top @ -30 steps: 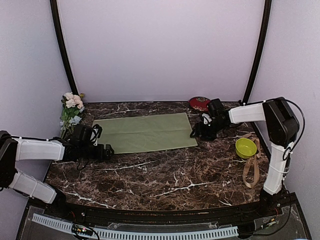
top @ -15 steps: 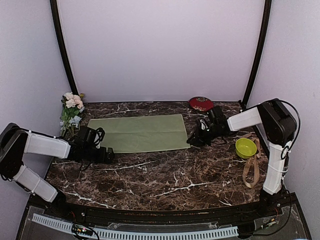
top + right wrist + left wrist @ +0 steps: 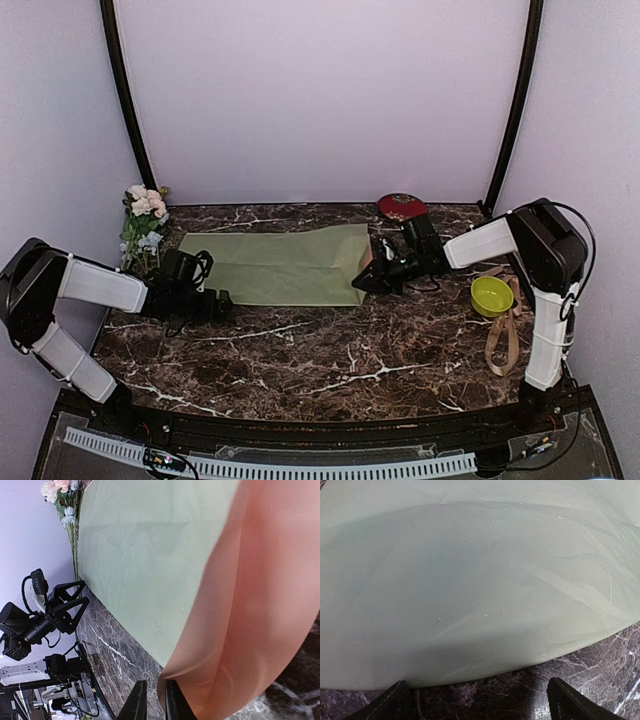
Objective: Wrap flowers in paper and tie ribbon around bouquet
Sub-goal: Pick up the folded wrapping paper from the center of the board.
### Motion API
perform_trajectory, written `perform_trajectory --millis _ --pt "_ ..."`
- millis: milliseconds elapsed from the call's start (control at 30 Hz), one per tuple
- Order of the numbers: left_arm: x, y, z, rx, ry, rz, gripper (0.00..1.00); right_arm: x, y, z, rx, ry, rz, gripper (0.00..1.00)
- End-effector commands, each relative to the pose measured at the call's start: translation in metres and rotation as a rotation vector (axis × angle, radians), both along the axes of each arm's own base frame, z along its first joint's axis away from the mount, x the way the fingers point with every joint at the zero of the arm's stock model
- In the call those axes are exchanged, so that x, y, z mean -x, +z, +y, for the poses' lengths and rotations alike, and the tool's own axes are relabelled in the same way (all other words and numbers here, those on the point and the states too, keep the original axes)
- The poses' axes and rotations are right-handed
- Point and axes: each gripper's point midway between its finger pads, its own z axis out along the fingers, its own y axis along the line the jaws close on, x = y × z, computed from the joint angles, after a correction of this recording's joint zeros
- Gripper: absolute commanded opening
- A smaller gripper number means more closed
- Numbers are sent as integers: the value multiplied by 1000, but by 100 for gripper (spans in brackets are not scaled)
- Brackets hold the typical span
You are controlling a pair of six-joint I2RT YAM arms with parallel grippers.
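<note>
The paper (image 3: 285,265) lies across the counter's (image 3: 330,350) far middle, its right edge newly lifted inward (tan underside showing). The right gripper (image 3: 366,278) has just pinched that edge and the left gripper (image 3: 222,303) hovers wide at the near-left corner, so we judge handling has begun.

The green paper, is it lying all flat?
Not all flat. The paper lies spread on the table, but the right gripper pinches its right edge up, tan underside showing.
</note>
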Motion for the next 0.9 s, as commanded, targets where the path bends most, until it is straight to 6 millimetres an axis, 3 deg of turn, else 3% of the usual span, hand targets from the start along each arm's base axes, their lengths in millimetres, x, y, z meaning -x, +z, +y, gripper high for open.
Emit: perform_trajectory --millis 0,300,700,767,867 --pt "15 -18 4 -13 -6 85 97 -4 -4 7 19 3 -23 19" --pt "14 -16 3 -12 -13 81 97 -26 -22 -23 262 -53 -107 30" --pt "13 -16 2 -15 -18 86 97 -26 -27 -24 239 -37 -63 37" --pt "12 -16 2 -16 -17 86 97 -25 -27 -22 214 -30 -61 32" --pt "13 -17 1 -14 -20 89 97 -22 -25 -15 169 -7 -54 15"
